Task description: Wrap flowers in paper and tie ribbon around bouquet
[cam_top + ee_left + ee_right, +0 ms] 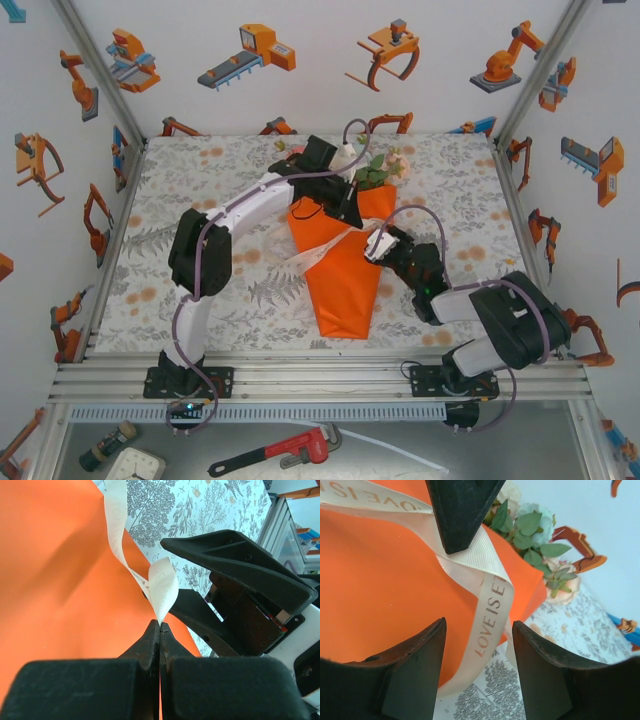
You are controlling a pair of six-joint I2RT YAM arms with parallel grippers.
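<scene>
Bouquet (340, 275) lies mid-desk (200, 170) in the top view, its orange cone tapering toward the arms, the flowers (385, 168) at the far end. The left fingers (345, 212) sit over the cone's upper part, and the right fingers (377, 246) are at its right edge.

In the left wrist view, the left fingers are pressed together on a fold of the cream ribbon (162, 582), which climbs away across the paper (60, 580).

In the right wrist view, the right fingers stand apart. The ribbon, printed LOVE IS, runs loose between them over the paper's edge, with the flowers beyond.
</scene>
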